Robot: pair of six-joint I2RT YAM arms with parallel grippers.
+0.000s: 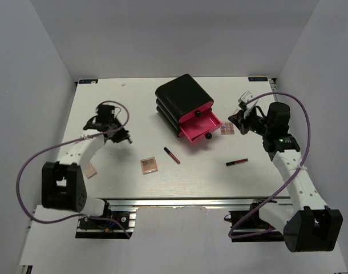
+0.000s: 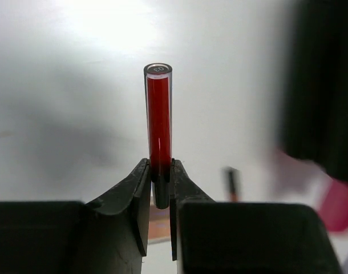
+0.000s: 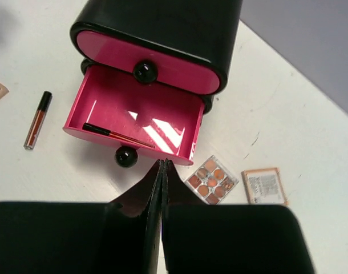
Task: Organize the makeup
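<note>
In the left wrist view my left gripper (image 2: 160,171) is shut on the dark cap end of a clear red stick (image 2: 158,114), which points straight out from the fingers. From above, that gripper (image 1: 126,137) hovers over the table's left side. My right gripper (image 3: 162,165) is shut with nothing in it, just in front of the open pink drawer (image 3: 134,123), where a thin black-and-red stick (image 3: 117,136) lies. Beside it lie a round-pan palette (image 3: 212,180) and a tan square palette (image 3: 264,185). Two more sticks (image 1: 172,155) (image 1: 237,162) and two more palettes (image 1: 149,165) (image 1: 91,170) rest on the table.
The black three-drawer box (image 1: 182,97) stands at the table's middle back, its middle drawer (image 1: 200,128) pulled out toward the right arm, black knob (image 3: 126,156) at the front. Grey walls close in the white table (image 1: 105,97) on three sides.
</note>
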